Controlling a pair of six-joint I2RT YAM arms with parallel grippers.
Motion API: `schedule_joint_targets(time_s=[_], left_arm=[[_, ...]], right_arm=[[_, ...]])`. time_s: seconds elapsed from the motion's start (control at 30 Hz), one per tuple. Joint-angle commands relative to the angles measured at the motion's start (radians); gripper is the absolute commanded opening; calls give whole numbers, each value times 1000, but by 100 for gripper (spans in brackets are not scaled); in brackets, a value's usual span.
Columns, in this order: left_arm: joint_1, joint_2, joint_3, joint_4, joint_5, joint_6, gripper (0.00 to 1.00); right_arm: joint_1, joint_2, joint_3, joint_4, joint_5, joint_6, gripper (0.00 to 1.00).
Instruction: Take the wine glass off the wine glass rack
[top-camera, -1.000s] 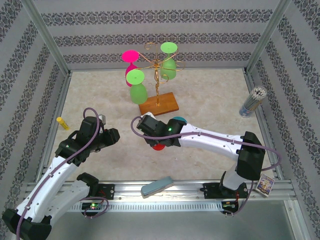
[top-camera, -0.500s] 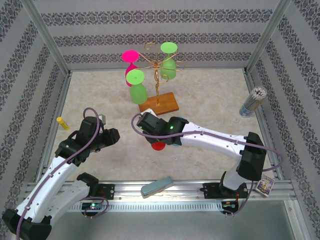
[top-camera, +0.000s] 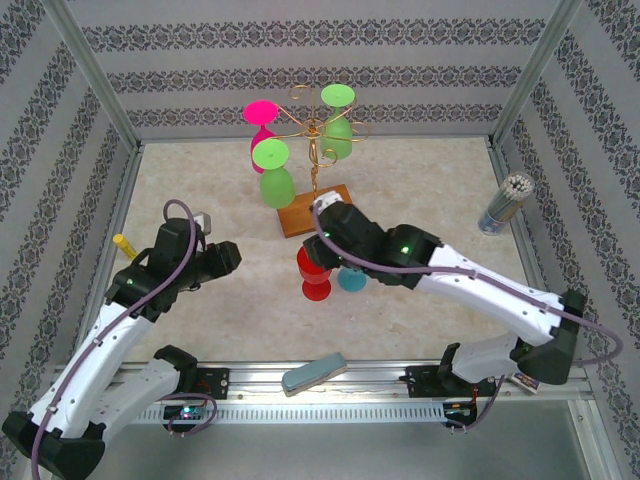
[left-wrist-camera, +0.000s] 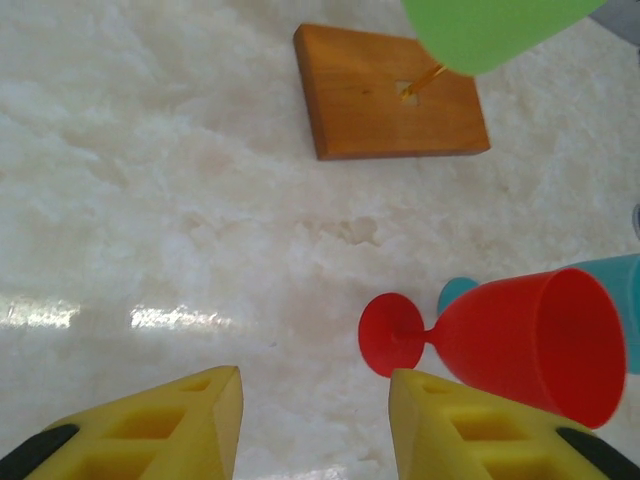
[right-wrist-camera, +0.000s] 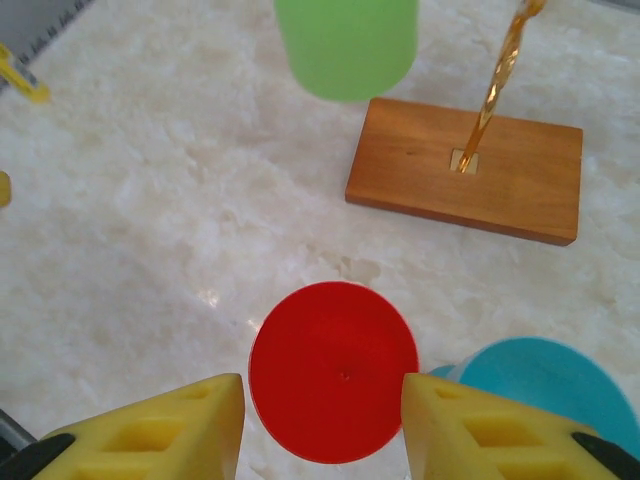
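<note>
The wine glass rack (top-camera: 315, 150), gold wire on a brown wooden base (top-camera: 318, 208), stands at the back with a pink glass (top-camera: 262, 115) and two green glasses (top-camera: 272, 170) (top-camera: 338, 120) hanging from it. A red wine glass (top-camera: 315, 272) stands upright on the table beside a teal glass (top-camera: 351, 278). My right gripper (top-camera: 325, 238) (right-wrist-camera: 322, 425) hovers open above the red glass (right-wrist-camera: 333, 372), whose round mouth shows between the fingers. My left gripper (top-camera: 228, 255) (left-wrist-camera: 315, 420) is open and holds nothing, just left of the red glass (left-wrist-camera: 520, 340). The base (right-wrist-camera: 465, 168) (left-wrist-camera: 390, 92) lies beyond.
A yellow marker (top-camera: 126, 246) lies by the left wall. A cup of sticks (top-camera: 505, 203) stands at the right wall. A grey-blue block (top-camera: 314, 371) and a card (top-camera: 531, 370) rest on the front rail. A green glass (right-wrist-camera: 346, 45) hangs low ahead of the right gripper.
The right arm has lifted and swung toward the rack while its jaws widened, leaving the red glass standing next to the teal one. The left arm has shifted slightly forward.
</note>
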Motion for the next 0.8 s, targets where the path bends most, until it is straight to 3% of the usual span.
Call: schedule_joint_targets(time_s=[0.0, 0.37, 0.57, 0.77], left_arm=[[11, 22, 66, 12, 19, 26, 45], [44, 186, 264, 112, 171, 30, 46], [133, 272, 335, 200, 307, -17, 46], [216, 350, 365, 301, 423, -64, 48]], right_arm=[[-37, -69, 18, 19, -76, 40, 47], [-137, -74, 143, 114, -262, 75, 50], [-200, 4, 237, 127, -395, 128, 53], [-207, 84, 276, 188, -446, 184, 57]])
